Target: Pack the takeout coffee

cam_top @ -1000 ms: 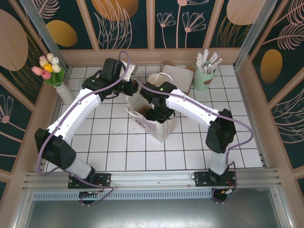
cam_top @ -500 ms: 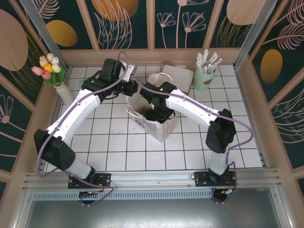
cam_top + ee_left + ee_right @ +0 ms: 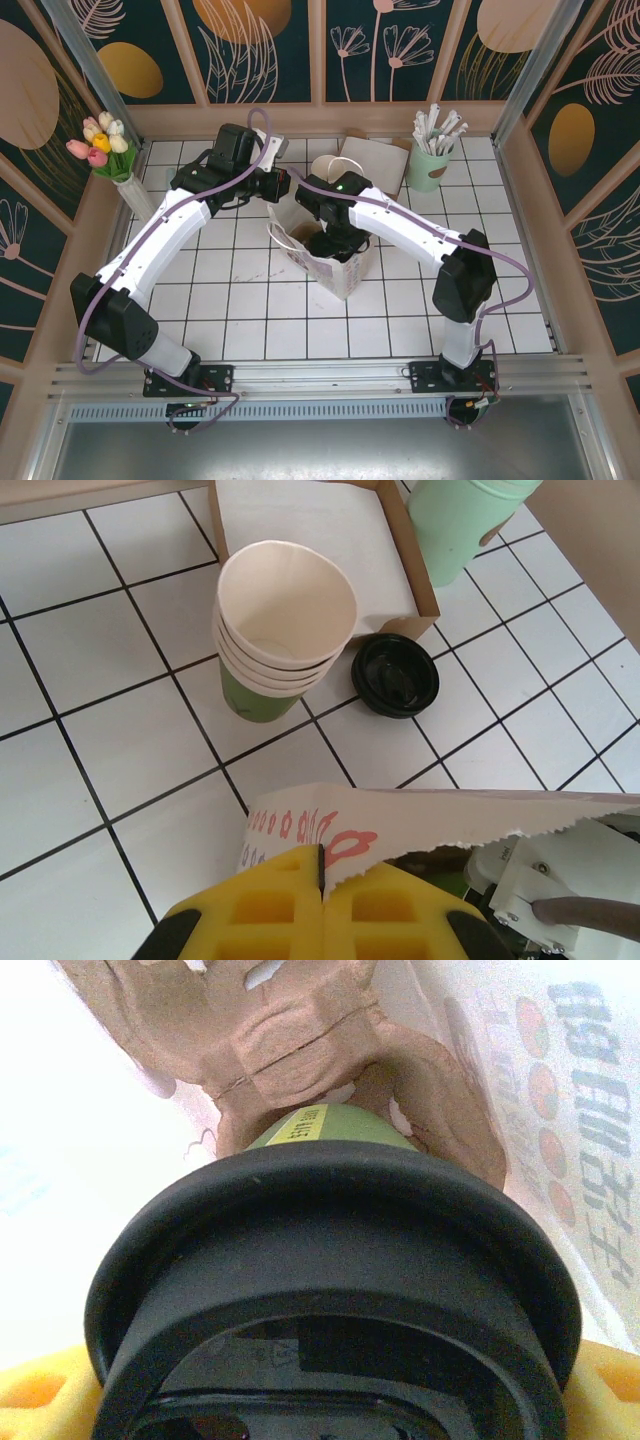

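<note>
White-tiled table [image 3: 220, 300] under dark floral panels: a white paper bag [image 3: 340, 275] stands at the centre, its mouth drawn open by the left gripper [image 3: 320, 895], whose yellow pads are pinched tight on the printed rim at the bag's 11 o'clock edge, a hold that looks meant to stop the paper sagging shut. Reaching over from 2 o'clock, the right gripper [image 3: 330, 240] is down inside the bag, its jaws set wide around the takeout coffee [image 3: 330, 1230], with yellow pads flanking the black lid. The dark-green cup points upright at a brown pulp carrier [image 3: 300, 1030] on the bag floor, apparently so it can seat in a pocket rather than tip. Whether its base already touches the carrier cannot be told. Outside, at the bag's 12 o'clock, a stack of cream cups [image 3: 285, 610] and a loose black lid [image 3: 395, 675] sit just beside each other, and a mint cup of straws [image 3: 430, 160] stands at 1 o'clock, all apart from the bag
</note>
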